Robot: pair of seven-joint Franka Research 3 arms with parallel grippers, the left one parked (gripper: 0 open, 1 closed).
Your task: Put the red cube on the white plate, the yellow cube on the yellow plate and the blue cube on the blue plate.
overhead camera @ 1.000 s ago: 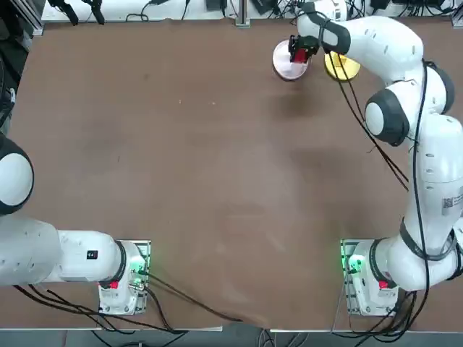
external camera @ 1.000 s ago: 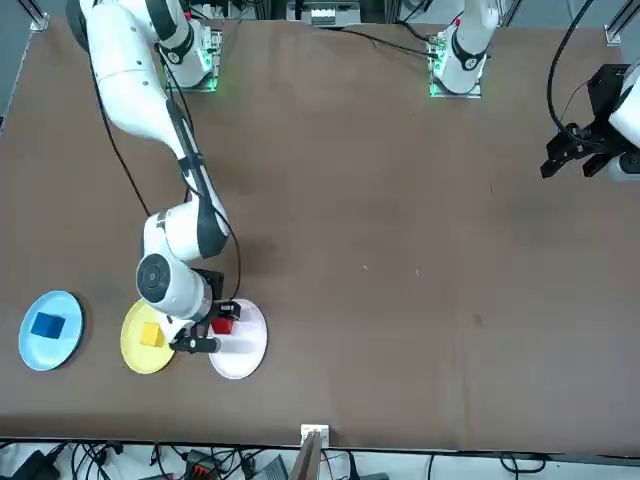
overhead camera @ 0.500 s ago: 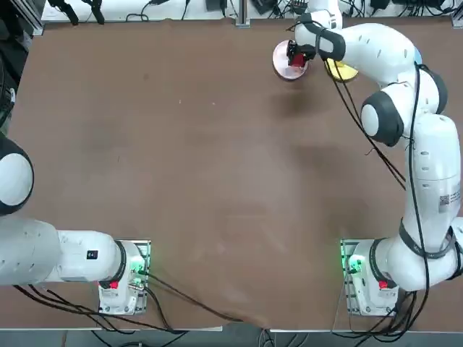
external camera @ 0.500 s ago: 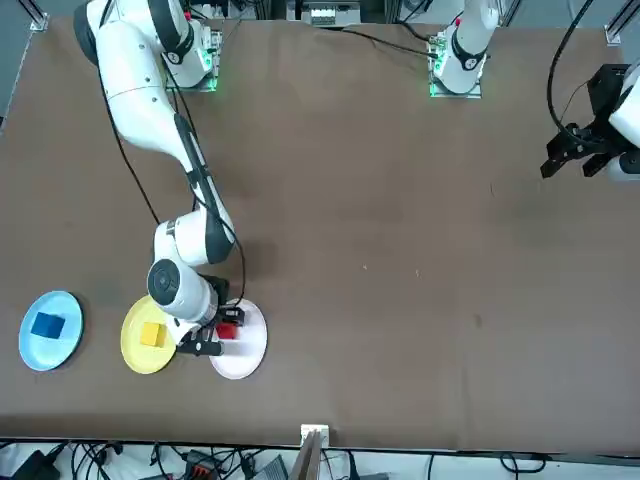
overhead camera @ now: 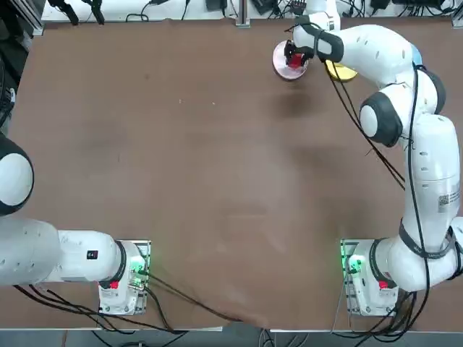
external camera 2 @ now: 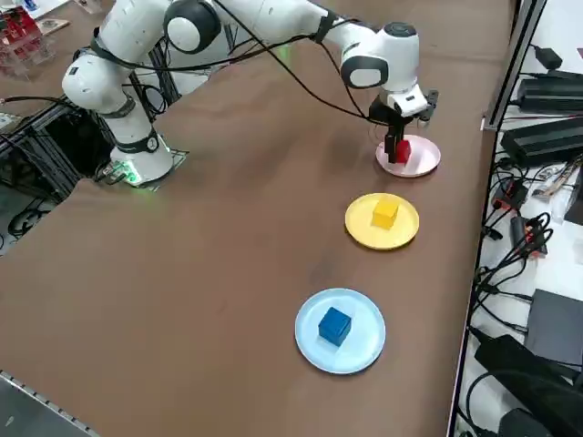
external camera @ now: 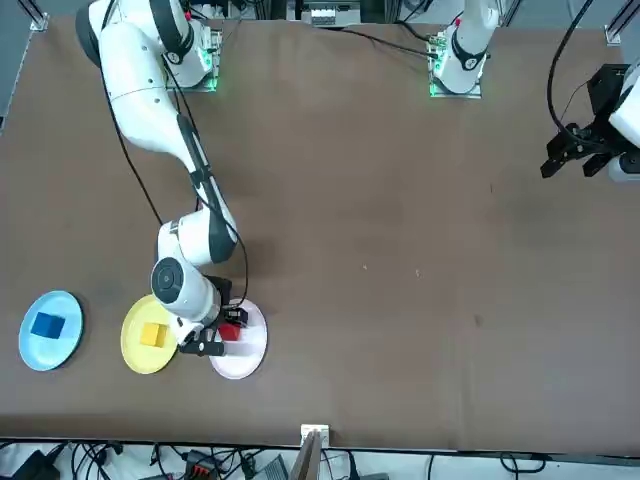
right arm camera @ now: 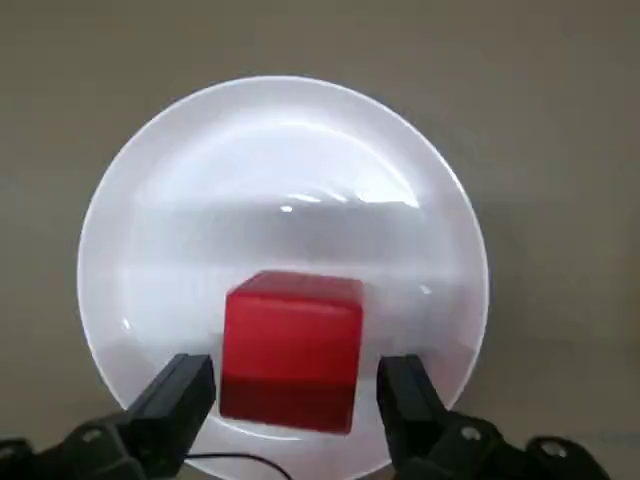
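The red cube (right arm camera: 292,350) rests on the white plate (right arm camera: 280,150), toward one side of it. My right gripper (right arm camera: 295,385) straddles the cube, open, with a thin gap between each finger and the cube's sides. From the front, the gripper (external camera: 218,335) stands low over the white plate (external camera: 245,355) and the red cube (external camera: 229,332). The yellow cube (external camera 2: 385,212) lies on the yellow plate (external camera 2: 364,228). The blue cube (external camera 2: 334,325) lies on the blue plate (external camera 2: 360,350). In the top view my arm hides most of the yellow plate (overhead camera: 346,71).
The three plates stand in a row along the table's far edge, on my right side. Cables and dark boxes (external camera 2: 547,96) lie just beyond that edge. The brown table (overhead camera: 217,159) stretches bare toward the arm bases.
The gripper came down onto the white plate with the red cube, and its fingers have parted from the cube's sides.
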